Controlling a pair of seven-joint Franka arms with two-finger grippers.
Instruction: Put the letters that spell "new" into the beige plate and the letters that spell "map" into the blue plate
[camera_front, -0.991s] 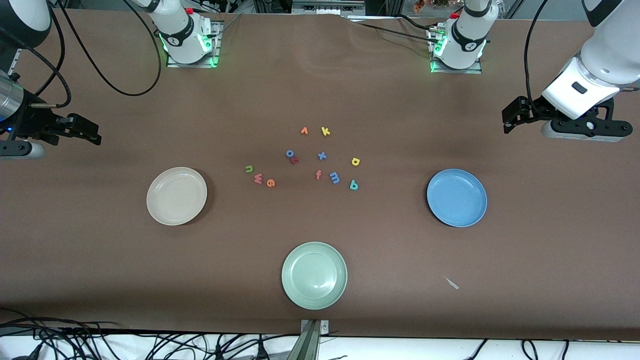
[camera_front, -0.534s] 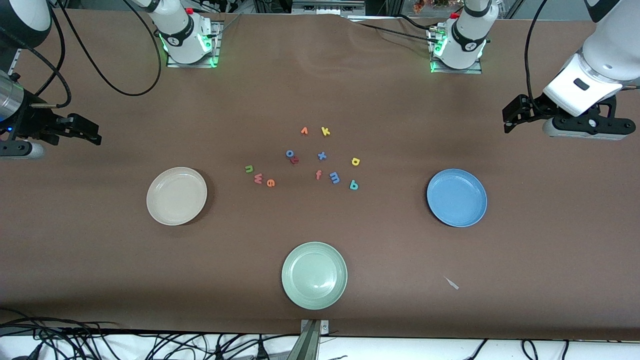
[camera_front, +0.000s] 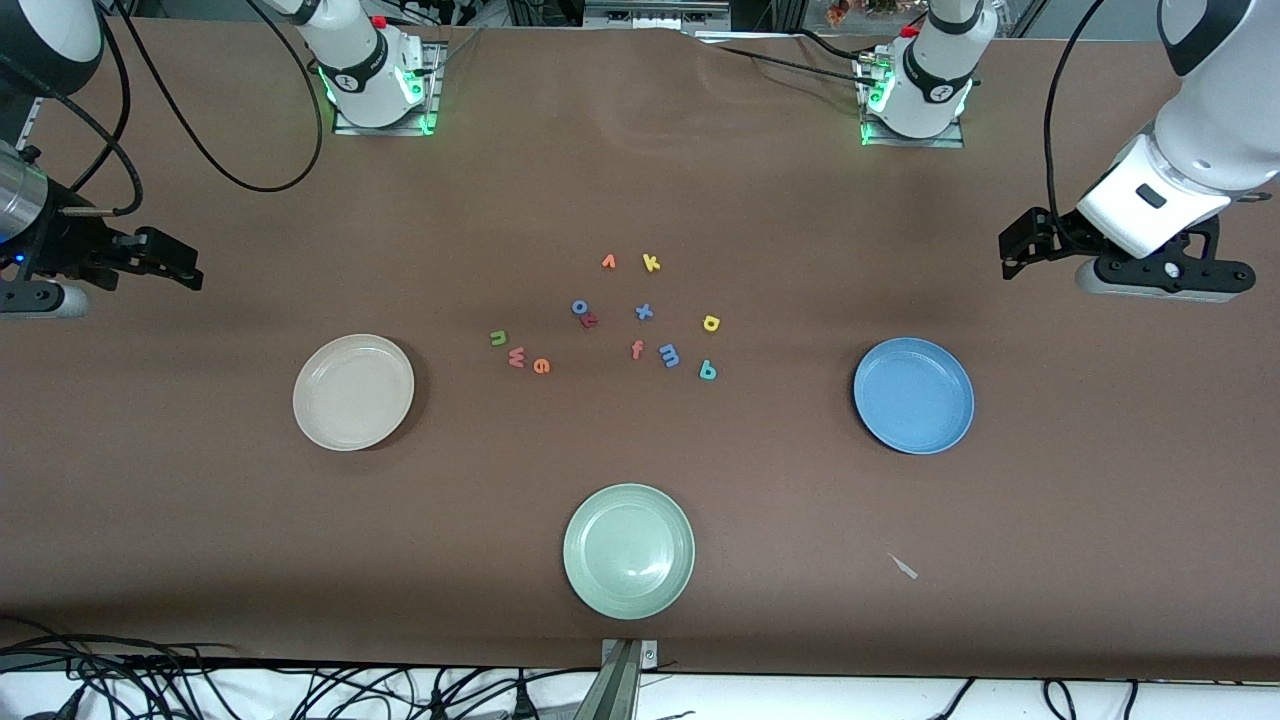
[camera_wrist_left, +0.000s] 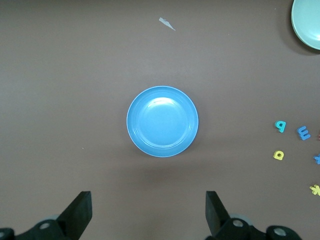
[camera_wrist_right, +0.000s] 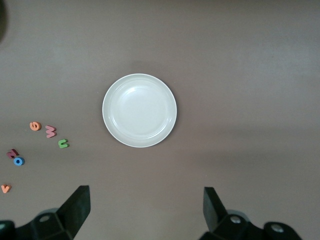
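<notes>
Since the earlier frame only the left gripper (camera_front: 1012, 252) has shifted slightly at the table's edge. Front view: n (camera_front: 498, 338), w (camera_front: 516, 356), e (camera_front: 541, 365), m (camera_front: 669, 354), a (camera_front: 711, 322), p (camera_front: 708, 371) lie between empty beige plate (camera_front: 353, 392) and blue plate (camera_front: 913, 395); right gripper (camera_front: 170, 266) waits. Wrist views: both grippers' jaws gape wide, holding nothing; all six placements remain.

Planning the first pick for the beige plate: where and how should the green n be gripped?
The green n lies flat, apart from the w. Come straight down and pinch across its outer legs, probably with the right gripper, whose fingers are open.
</notes>
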